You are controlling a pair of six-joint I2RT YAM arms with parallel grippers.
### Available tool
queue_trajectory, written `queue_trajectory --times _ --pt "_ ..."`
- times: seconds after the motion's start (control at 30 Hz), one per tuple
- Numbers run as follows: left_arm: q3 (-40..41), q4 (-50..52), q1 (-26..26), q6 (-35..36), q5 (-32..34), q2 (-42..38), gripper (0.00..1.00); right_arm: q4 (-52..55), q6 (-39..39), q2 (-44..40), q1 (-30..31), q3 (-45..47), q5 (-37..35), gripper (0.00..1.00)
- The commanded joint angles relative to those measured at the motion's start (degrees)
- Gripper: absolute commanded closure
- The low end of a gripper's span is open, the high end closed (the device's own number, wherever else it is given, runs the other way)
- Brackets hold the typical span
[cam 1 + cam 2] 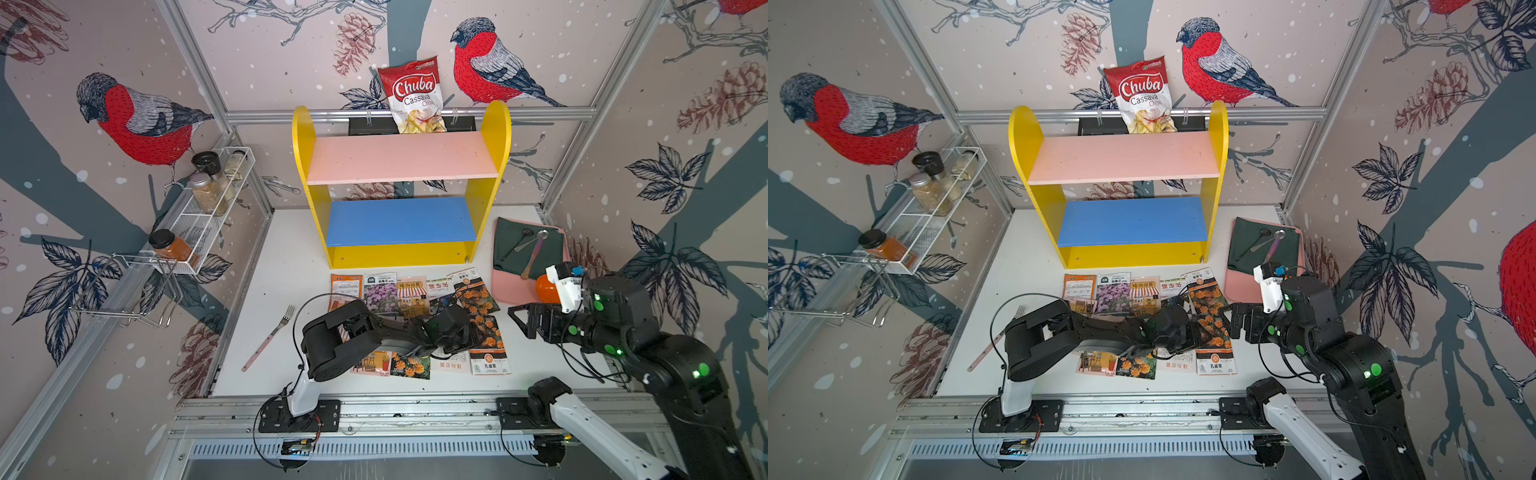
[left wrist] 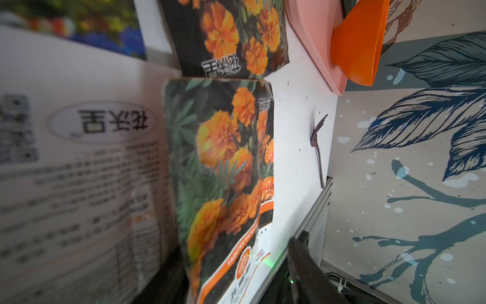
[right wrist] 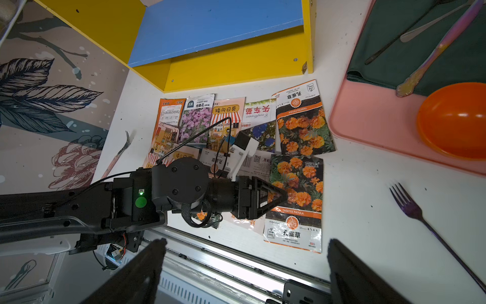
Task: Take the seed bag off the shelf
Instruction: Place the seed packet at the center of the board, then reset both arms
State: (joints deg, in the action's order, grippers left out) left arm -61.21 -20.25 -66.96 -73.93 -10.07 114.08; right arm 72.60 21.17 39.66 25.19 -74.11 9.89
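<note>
Lying flat, seed bag (image 3: 295,202) lengthwise, label end away from shelf (image 3: 215,29); left jaws, right jaws parted, empty.

We read "Chuba Cassava Chips" on the red-and-white chip bag (image 1: 411,93) behind the shelf (image 1: 401,160), at the back edge of the table (image 1: 282,266). Among the seed packets lying in front of the shelf, the purple-flower packet (image 3: 196,118) says "FLOWERS SEED" and 格桑花. The shopfront packet (image 3: 226,115) says 矮向日葵, and the blue-flower packet (image 3: 259,113) shows 矢车菊 upside down. The back marigold packet (image 3: 302,118) reads 孔雀草. The front marigold packet (image 3: 294,205), nearer the front edge, reads "TAGETES PATULA" and 孔雀草. The finer print is too small for us.
</note>
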Motion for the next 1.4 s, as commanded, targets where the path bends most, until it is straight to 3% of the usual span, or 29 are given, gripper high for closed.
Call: queue_trajectory --times 0.0,0.03,0.13,0.47,0.77,1.07,1.23,1.37 --pt "-0.75 5.99 -0.10 2.57 1.04 -1.43 0.20 -1.46 0.33 -0.32 0.19 -0.06 -0.40 0.03" --pt "-0.90 7.10 -0.10 3.14 1.39 -2.01 0.13 -1.57 0.28 -0.37 0.21 0.01 -0.40 0.03" --pt "-1.32 8.91 -0.09 5.48 1.67 -3.65 0.05 -2.14 0.31 -0.63 0.17 0.80 -0.13 0.03" --pt "1.71 2.65 -0.08 13.81 -0.96 -14.87 0.04 -12.34 0.51 -4.47 0.21 6.06 6.22 0.00" --pt "8.75 14.87 5.12 22.99 6.74 -36.10 0.04 -22.05 1.47 -5.95 0.21 10.27 4.89 0.00" --pt "11.01 35.86 11.63 35.38 26.65 -60.83 0.04 -37.20 -1.44 -9.73 0.20 20.05 -2.46 0.00" --pt "13.01 42.64 20.47 40.19 33.50 -68.47 0.04 -48.81 -6.05 -12.81 0.10 28.78 -9.69 0.00" --pt "17.88 41.45 27.85 41.74 41.49 -71.76 0.04 -57.62 -8.85 -13.87 -0.20 36.15 -16.56 0.00"
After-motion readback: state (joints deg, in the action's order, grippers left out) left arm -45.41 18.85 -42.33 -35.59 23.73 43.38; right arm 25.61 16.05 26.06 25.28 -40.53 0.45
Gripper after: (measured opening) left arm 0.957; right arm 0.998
